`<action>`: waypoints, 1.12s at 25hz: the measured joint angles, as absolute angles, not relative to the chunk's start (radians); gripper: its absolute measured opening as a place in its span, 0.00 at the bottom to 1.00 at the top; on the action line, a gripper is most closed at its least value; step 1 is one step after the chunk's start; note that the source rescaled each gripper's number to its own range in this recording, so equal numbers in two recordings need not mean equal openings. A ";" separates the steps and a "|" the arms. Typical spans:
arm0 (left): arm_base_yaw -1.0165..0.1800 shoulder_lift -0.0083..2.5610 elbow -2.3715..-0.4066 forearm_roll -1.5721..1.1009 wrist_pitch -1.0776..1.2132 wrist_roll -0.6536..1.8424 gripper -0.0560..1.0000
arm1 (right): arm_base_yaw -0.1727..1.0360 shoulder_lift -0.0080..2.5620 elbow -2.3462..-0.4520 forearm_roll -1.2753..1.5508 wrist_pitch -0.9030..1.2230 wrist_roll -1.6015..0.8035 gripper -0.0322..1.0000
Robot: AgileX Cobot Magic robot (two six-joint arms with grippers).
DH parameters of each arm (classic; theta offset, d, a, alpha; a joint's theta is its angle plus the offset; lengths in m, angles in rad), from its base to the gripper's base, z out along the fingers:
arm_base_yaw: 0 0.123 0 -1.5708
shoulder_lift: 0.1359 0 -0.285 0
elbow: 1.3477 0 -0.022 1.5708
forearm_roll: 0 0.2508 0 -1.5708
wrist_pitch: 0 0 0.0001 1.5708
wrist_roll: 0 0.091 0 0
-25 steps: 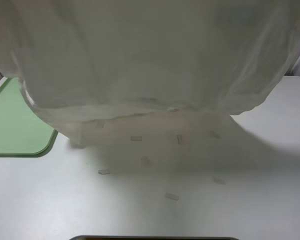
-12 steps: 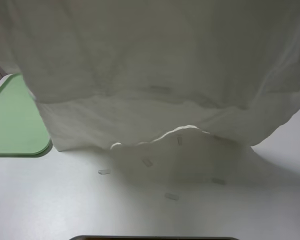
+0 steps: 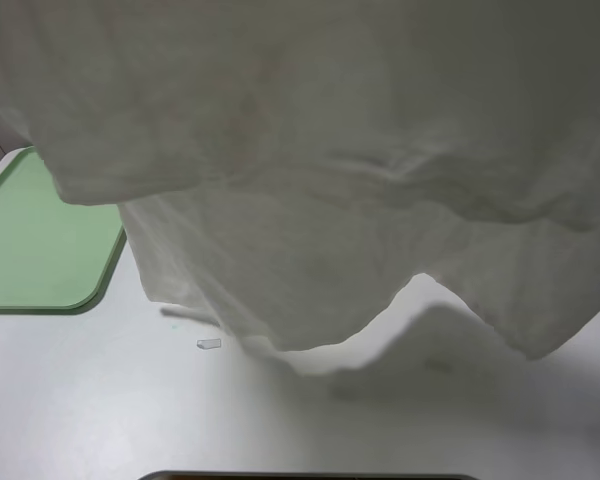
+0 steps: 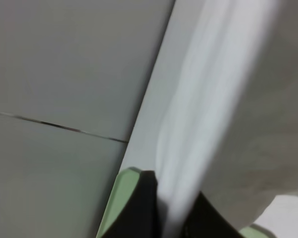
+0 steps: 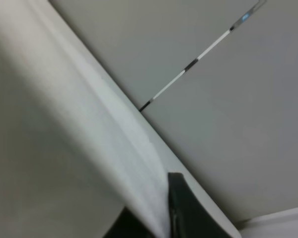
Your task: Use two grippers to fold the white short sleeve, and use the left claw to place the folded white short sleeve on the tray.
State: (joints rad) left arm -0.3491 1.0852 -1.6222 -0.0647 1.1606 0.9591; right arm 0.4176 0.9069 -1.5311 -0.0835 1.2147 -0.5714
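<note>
White short sleeve [image 3: 310,150], seemingly aloft

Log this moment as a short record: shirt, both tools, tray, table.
shirt: white short sleeve, held up, hanging across most of the high view, hem loose above the table
left tool: left tool shut on the shirt, cloth between its fingers
right tool: right tool shut on the shirt
tray: tray, pale green, at the left, visible part bare, one corner hidden by cloth
table: table, white, one tape strip showing
</note>
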 joint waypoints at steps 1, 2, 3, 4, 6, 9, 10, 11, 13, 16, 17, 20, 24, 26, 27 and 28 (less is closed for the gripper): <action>-0.349 1.068 -1.622 -0.069 1.161 0.954 0.06 | 0.418 0.898 -1.531 -0.082 1.215 -0.571 0.03; -0.349 1.052 -1.622 -0.071 1.161 0.952 0.06 | 0.418 0.888 -1.531 -0.080 1.215 -0.571 0.03; -0.349 1.039 -1.622 -0.073 1.161 0.951 0.06 | 0.418 0.877 -1.531 -0.074 1.215 -0.571 0.03; -0.349 1.026 -1.622 -0.074 1.161 0.950 0.06 | 0.418 0.870 -1.531 -0.068 1.215 -0.571 0.03; -0.349 0.996 -1.622 -0.077 1.161 0.934 0.06 | 0.419 0.860 -1.531 -0.061 1.215 -0.571 0.03; -0.349 0.966 -1.623 -0.077 1.161 0.916 0.06 | 0.421 0.846 -1.531 -0.053 1.215 -0.571 0.03; -0.349 0.955 -1.623 -0.077 1.161 0.911 0.06 | 0.421 0.842 -1.531 -0.053 1.215 -0.571 0.03; -0.349 0.948 -1.623 -0.078 1.161 0.906 0.06 | 0.421 0.839 -1.529 -0.053 1.214 -0.571 0.03; -0.349 0.934 -1.622 -0.081 1.161 0.885 0.06 | 0.421 0.830 -1.514 -0.053 1.212 -0.571 0.03; -0.349 0.925 -1.622 -0.083 1.161 0.866 0.06 | 0.421 0.805 -1.453 -0.053 1.211 -0.571 0.03; -0.349 0.921 -1.622 -0.083 1.161 0.855 0.06 | 0.421 0.796 -1.435 -0.053 1.209 -0.571 0.03; -0.349 0.908 -1.608 -0.086 1.161 0.826 0.06 | 0.421 0.766 -1.395 -0.045 1.205 -0.570 0.03; -0.349 0.870 -1.540 -0.102 1.161 0.793 0.06 | 0.421 0.721 -1.371 -0.038 1.206 -0.543 0.03; -0.349 0.848 -1.502 -0.107 1.161 0.781 0.06 | 0.421 0.697 -1.367 -0.032 1.206 -0.528 0.03; -0.349 0.836 -1.481 -0.109 1.161 0.773 0.06 | 0.421 0.686 -1.364 -0.025 1.206 -0.526 0.03; -0.349 0.826 -1.466 -0.110 1.161 0.761 0.06 | 0.421 0.675 -1.360 -0.016 1.207 -0.524 0.03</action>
State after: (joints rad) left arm -0.3491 0.8261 -1.4659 -0.1095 1.1606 0.7612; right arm 0.4207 0.6752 -1.3600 -0.0160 1.2071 -0.5238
